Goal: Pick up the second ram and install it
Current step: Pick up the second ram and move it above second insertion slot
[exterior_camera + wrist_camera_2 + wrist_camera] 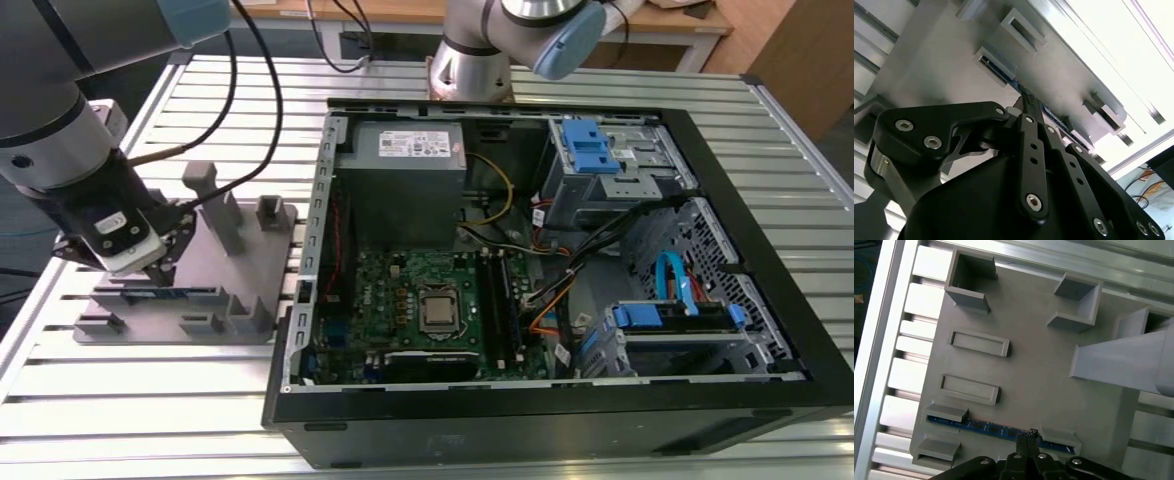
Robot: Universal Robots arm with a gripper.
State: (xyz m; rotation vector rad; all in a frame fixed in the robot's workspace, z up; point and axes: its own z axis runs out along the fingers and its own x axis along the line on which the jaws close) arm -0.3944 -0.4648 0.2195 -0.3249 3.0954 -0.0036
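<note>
Gripper (1026,436): fingers drawn nearly together at the top edge of the second ram (989,428). You can't take this as a pinch on the thin board, as the fingers are shut with nothing between them. Ram position: standing on its long edge in the grey fixture (1034,365), with each end seated in a small cradle block (1056,435). The point under the fingertips looks a little off the stick's middle, toward one cradle, so expect the free end to sag or drag if a hold there is light. In the second wrist view the fingertips (1026,97) meet the blue edge (1006,77) squarely; keep that alignment and bring the pads flat to the board faces, not on the chips. Judgement: any motion out of the cradles should run straight along the stick's own height, since a sideways pull would wedge it against the cradle walls. In the exterior view the gripper (160,272) sits low over the ram (154,296), at the fixture edge facing away from the case. The tall posts (214,200) stand just beside the wrist, so watch them. Farther off, at the exterior view's right, the open computer case (561,420) lies on the slatted table (160,400). The green motherboard (387,280) and its long black slots (494,300) face up, well apart from the fixture.
</note>
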